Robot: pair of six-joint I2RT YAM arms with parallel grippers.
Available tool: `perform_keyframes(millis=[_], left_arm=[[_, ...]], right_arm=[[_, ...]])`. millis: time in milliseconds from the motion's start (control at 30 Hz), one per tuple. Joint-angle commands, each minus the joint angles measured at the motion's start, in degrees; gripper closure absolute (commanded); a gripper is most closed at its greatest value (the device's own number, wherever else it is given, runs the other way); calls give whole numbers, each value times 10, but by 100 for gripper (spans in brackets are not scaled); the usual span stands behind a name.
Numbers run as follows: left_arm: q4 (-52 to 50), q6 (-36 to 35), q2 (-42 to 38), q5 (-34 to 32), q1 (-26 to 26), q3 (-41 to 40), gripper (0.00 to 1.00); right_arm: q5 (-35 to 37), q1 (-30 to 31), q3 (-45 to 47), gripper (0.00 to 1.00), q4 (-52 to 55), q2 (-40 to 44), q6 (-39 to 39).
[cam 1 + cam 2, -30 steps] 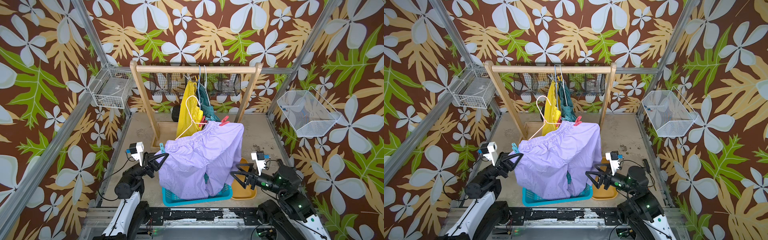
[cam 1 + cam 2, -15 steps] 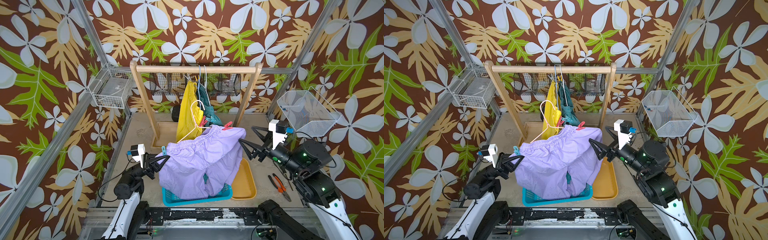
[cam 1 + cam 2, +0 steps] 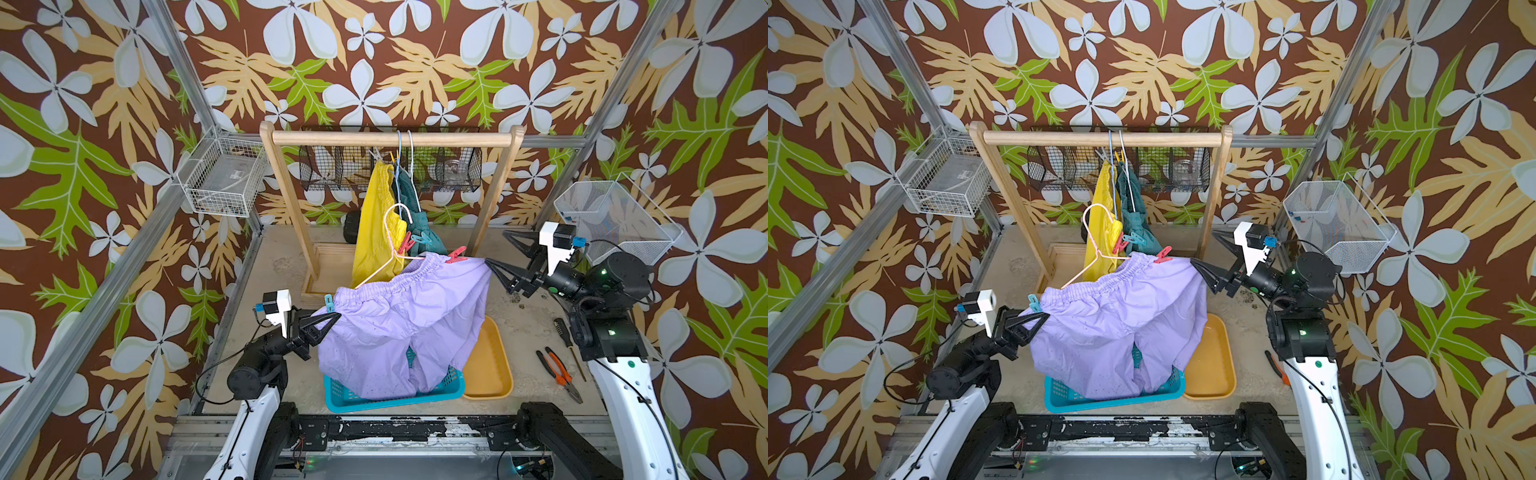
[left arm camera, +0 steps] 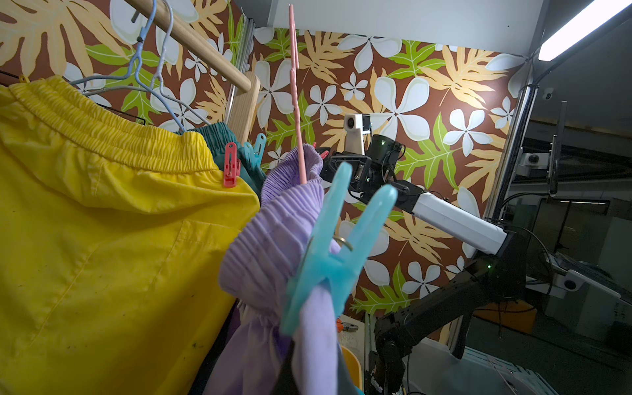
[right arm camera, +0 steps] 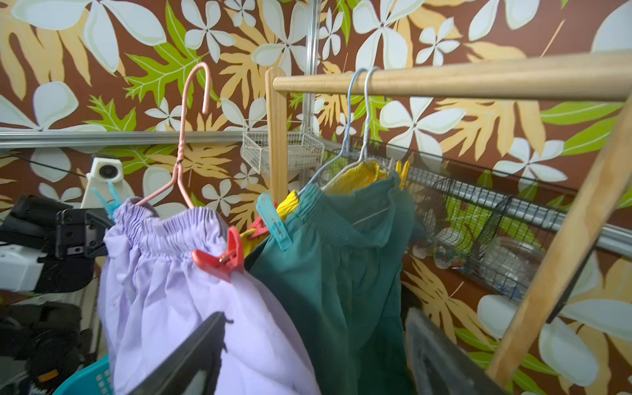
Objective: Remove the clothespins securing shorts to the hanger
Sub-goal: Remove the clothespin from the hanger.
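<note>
The left gripper (image 3: 335, 316) is clamped tight on the left end of the lilac shorts (image 3: 399, 328). It pinches the fabric just under the light blue clothespin (image 3: 329, 302), which bites the gathered waist there. In the left wrist view that pin's two handles spread in a V.

The right gripper (image 3: 496, 247) stands with its jaws wide apart and holds nothing. Its lower fingertip is just beside the right end of the lilac waistband, near the red-pink clothespin (image 3: 456, 255) fastened there.

The waistband is pinned along the pink hanger (image 3: 388, 232), which tilts down toward the left arm. Its hook is free in the air, off the wooden rail (image 3: 395, 138). The legs of the lilac shorts hang down into the teal basket (image 3: 395, 402) at the middle of the table's (image 3: 282, 266) near edge.

Behind the lilac pair, the yellow shorts (image 3: 374, 220) and the teal shorts (image 3: 405, 185) hang on wire hangers from the rail, whose rack stands toward the far edge. A second red-pink clothespin (image 3: 405, 242) grips the yellow waist and a teal clothespin (image 3: 420, 240) grips the teal waist, the two side by side. A yellow clothespin (image 5: 403, 172) sits higher, at the far ends of those waistbands.

A yellow tray (image 3: 490, 365) lies touching the basket's right side. Orange-handled pliers (image 3: 557, 372) lie near the table's right edge, toward the front.
</note>
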State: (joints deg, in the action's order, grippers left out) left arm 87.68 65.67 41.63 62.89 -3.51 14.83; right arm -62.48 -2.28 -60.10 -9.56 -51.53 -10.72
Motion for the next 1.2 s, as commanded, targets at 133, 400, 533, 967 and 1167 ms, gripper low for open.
perform_keyframes(millis=[133,400,533,967,1167], left_arm=[[14,-5,-3,-7,3,0,100],[13,-2,-5,-3,3,3,100],[14,1,-9,-1,3,2,100],[26,7,-7,-1,10,3,100],[29,9,-5,-2,11,3,100]], right_arm=[[-195,-8,27,14,-411,-45,-269],[-170,41,43,20,-447,-60,-280],[-141,42,24,19,-350,-59,-202],[-114,85,-23,23,-218,-98,-102],[-114,97,-34,24,-199,-103,-84]])
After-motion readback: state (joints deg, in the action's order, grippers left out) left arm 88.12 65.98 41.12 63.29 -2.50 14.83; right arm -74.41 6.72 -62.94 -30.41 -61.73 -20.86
